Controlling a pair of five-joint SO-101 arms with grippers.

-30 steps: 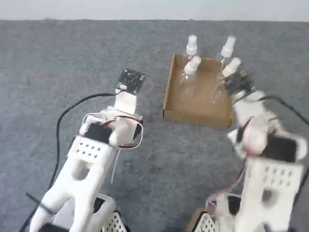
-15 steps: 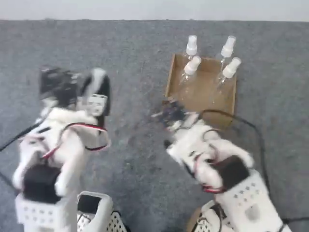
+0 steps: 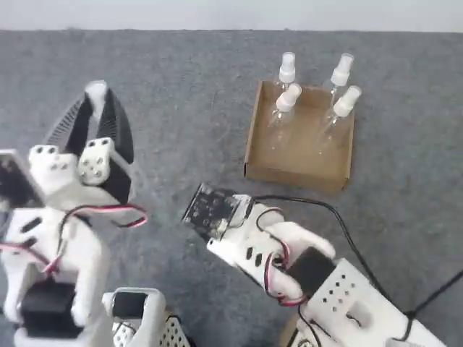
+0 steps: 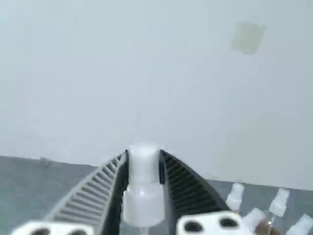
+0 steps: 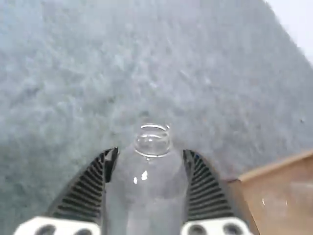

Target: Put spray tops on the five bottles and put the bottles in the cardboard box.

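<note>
left gripper [image 3: 96, 100]: raised over the left side of the grey table [image 3: 181, 87], fingers pointing roughly level toward the far wall and clamped on a white spray top [image 3: 96, 90]. in the left wrist view the top stands upright between the two ribbed black fingers [image 4: 100, 198] and touches both. its cap reaches level with the fingertips.

right gripper [image 5: 149, 155]: low over the table, closed around the shoulders of a clear bottle [image 5: 146, 191]. the bottle's neck [image 5: 152, 137] is open and bare and juts past the fingertips. a corner of the cardboard box [image 3: 298, 173] lies near one side of this gripper.

right arm [image 3: 289, 253]: stretched across the near middle of the table. its wrist board [image 3: 210, 204] is near the box's near left corner but apart from it.

cardboard box: shallow and open, on the far right part of the table. the near-left bottle [image 3: 287, 101] and near-right bottle [image 3: 346, 103] stand upright inside it, each with a white spray top on. the far-left bottle [image 3: 288, 69] and far-right bottle [image 3: 341, 70], also topped, stand at the far wall. they appear to be inside the box, though their bases cannot be made out.
</note>
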